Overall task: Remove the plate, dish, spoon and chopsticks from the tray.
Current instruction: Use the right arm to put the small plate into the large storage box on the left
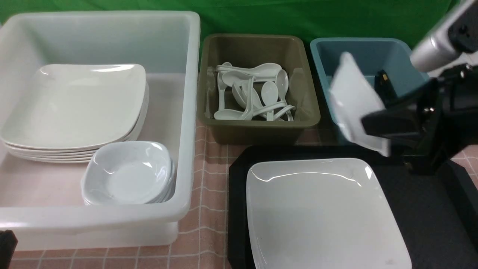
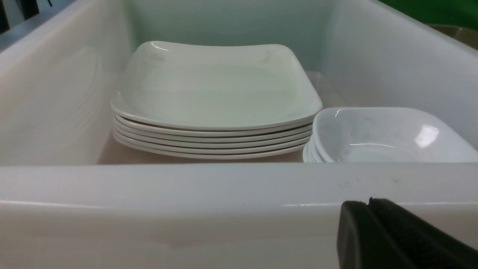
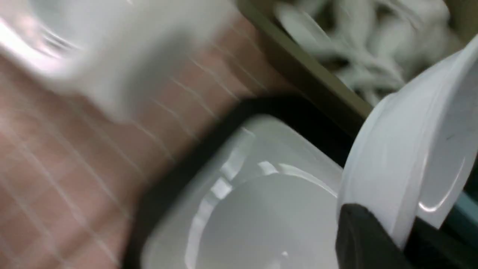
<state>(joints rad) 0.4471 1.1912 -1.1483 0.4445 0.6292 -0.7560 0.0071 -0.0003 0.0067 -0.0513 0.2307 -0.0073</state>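
Green cloth fills the back of the room, and under everything you have a pink tablecloth with a thin white check. 3 tubs stand in a row across the far side.

Biggest is the translucent white tub on the left. It holds a stack of large white plates and, nearer to you, a stack of small dishes.

Next comes the tray, black and lying on the cloth in front of the other 2 tubs. The plate lies flat on its left part, empty and glossy. The right part of the tray is bare textured plastic.

The olive tub in the middle has a jumble of white spoons in it. The blue tub to its right has something small and dark inside, too hidden for you to identify.

Your right gripper hangs over the tray's far edge, in front of the blue tub, its jaws clamped on the rim of the dish. The dish is in the air, tipped steeply on edge, clear of tray and plate.

Your left gripper sits low outside the white tub's near wall, its 2 fingers pressed together with nothing between them.
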